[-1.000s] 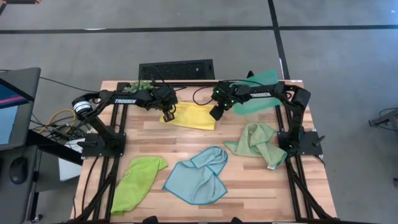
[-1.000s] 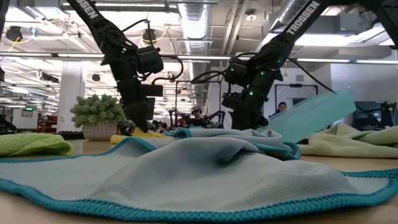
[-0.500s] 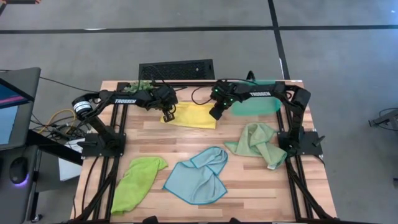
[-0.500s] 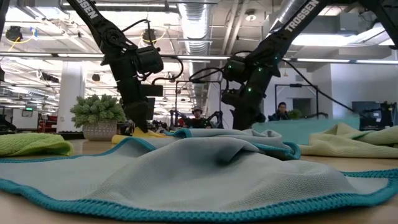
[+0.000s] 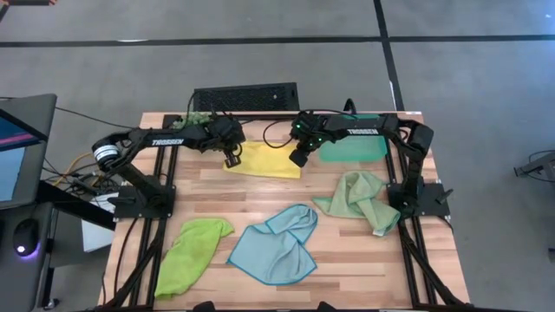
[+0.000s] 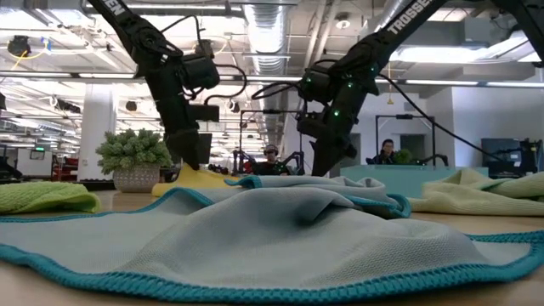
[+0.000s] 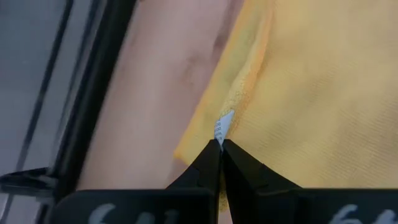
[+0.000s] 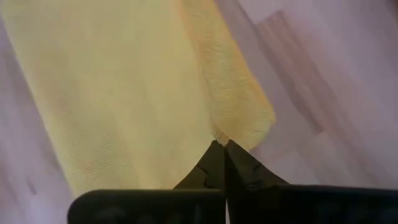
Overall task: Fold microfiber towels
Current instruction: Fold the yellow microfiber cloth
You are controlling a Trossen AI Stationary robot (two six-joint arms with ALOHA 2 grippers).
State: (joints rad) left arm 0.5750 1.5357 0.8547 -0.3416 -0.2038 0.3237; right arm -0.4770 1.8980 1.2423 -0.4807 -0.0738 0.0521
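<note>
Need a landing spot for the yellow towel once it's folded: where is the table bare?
Bare wood: the strip between the yellow towel and light blue towel, and the near right corner below the sage towel. The far edge is crowded: both shut grippers, left and right, plus the teal tray.

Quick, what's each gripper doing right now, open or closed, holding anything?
Left gripper: closed on the yellow microfiber towel, at its edge.
Right gripper: closed on the same towel's opposite edge.
</note>
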